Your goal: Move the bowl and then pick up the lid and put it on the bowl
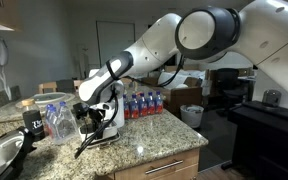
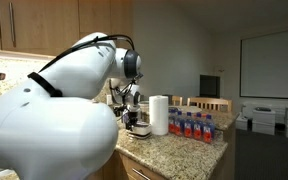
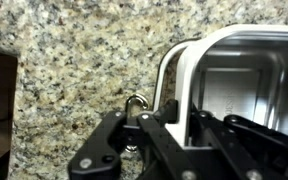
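Wrist view shows the gripper point(image 3: 167, 125) low over the granite countertop point(image 3: 74, 60), its black fingers point(image 3: 124, 150) set either side of the near wall of the bowl point(image 3: 234, 70). One finger sits outside the pale rim and the other reaches inside the tub. The jaws are narrowed to about the width of that rim. Whether the pads actually press the wall, I cannot tell. Most of the bowl stretches away ahead of the hand and off to the side of the inner finger, flat on the stone. I cannot pick out the lid in any view.

In both exterior views the arm is folded down with the gripper point(image 1: 97, 120) point(image 2: 134, 120) close to the counter. A paper towel roll point(image 2: 159, 115) stands just beside the hand, and red-labelled bottles point(image 2: 194, 125) stand beyond the roll.

The step in hand looks like moving the bowl. To do it well, seat the fingers deep on the wall before closing, since a pinch on the rim alone could let the light tub tip or slip. Close gently. Slide or lift it low and level, and steer away from the roll.
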Available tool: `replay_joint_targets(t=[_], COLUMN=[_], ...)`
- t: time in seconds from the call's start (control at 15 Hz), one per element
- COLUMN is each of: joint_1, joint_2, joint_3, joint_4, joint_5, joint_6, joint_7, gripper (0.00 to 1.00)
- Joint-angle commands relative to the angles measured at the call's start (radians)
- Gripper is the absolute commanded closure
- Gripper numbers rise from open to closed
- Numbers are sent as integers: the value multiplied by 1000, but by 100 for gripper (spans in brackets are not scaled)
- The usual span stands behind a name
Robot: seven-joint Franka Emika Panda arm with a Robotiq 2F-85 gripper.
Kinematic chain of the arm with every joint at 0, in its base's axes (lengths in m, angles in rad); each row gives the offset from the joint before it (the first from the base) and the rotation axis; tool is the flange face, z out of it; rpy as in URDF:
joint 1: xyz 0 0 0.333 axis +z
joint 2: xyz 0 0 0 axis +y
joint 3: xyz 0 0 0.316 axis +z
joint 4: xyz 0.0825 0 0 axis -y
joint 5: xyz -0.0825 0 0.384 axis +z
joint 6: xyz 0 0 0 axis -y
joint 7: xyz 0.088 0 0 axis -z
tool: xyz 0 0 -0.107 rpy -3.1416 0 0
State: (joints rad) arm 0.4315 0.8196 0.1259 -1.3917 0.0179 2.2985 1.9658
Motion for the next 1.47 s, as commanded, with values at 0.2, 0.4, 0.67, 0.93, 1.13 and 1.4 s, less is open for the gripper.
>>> replay_joint_targets(t=[0.2,0.4,0.67,0.93,1.13,1.4], joint_1=[33,50,83,111,135,166], joint_2=[-13,-24,-32,-32,-42,-53], joint_3=[-30,-47,-74,-94,-113,-146], joint_4=[-22,-40,-60,-73,-91,-106], joint_5=[3,-6,-22,-28,-39,-60], joint_6=[15,50,105,152,193,227], joint_7=[21,46,92,142,184,244], gripper=[95,95,95,95,95,95])
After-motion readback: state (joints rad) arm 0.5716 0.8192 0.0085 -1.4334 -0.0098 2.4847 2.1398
